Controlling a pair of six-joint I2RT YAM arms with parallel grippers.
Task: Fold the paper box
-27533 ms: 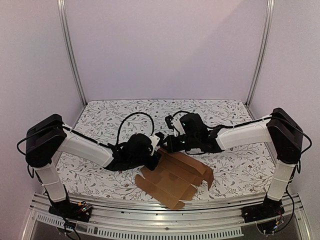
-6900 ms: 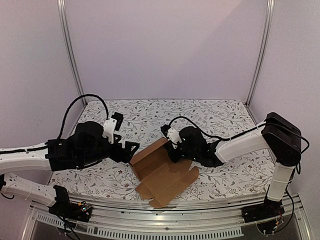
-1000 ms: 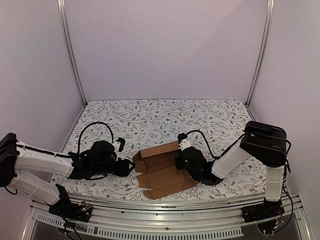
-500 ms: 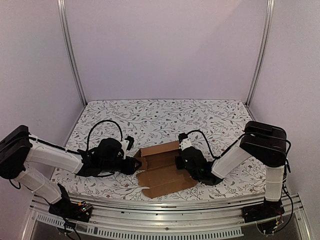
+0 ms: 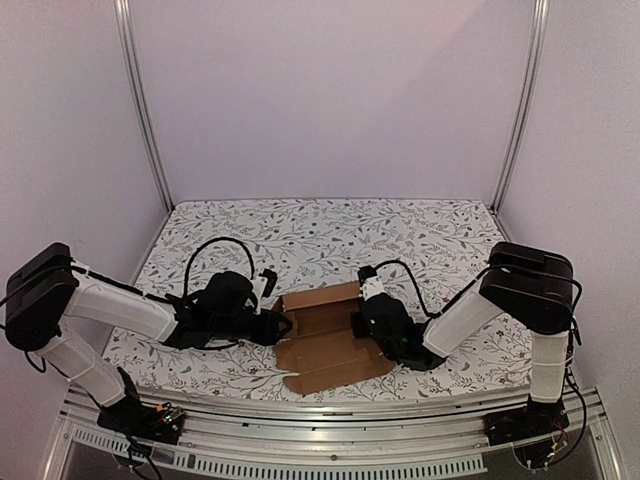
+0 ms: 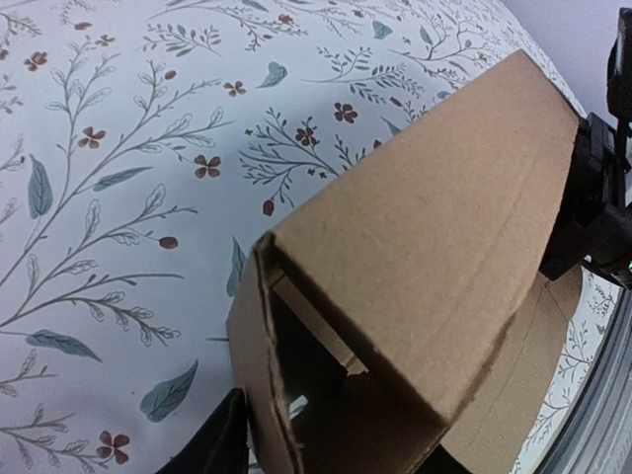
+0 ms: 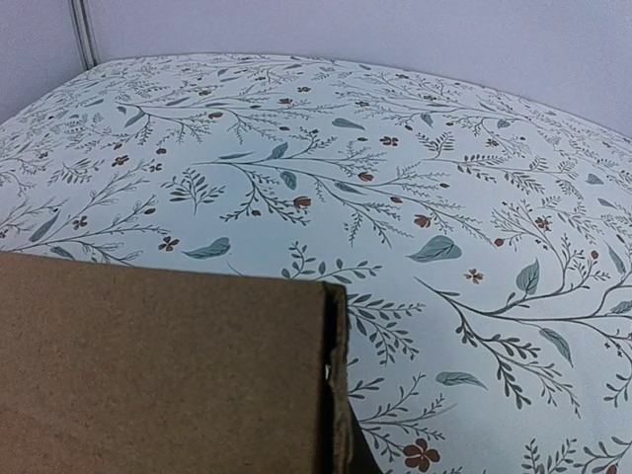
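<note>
One black finger (image 6: 222, 446) of the left gripper (image 5: 281, 326) lies against the outside of the paper box's (image 5: 328, 340) left end wall. That gripper is still partly open, so the cardboard isn't clamped. The right gripper (image 5: 357, 322) is closed at the box's right end, its fingers out of sight behind a brown panel. The box, partly folded, sits on the flowered table (image 5: 320, 230) near its front edge, between both arms.

No readable text, labels, brands or numbers, paper box (image 5: 325, 350) plain and unmarked
</note>
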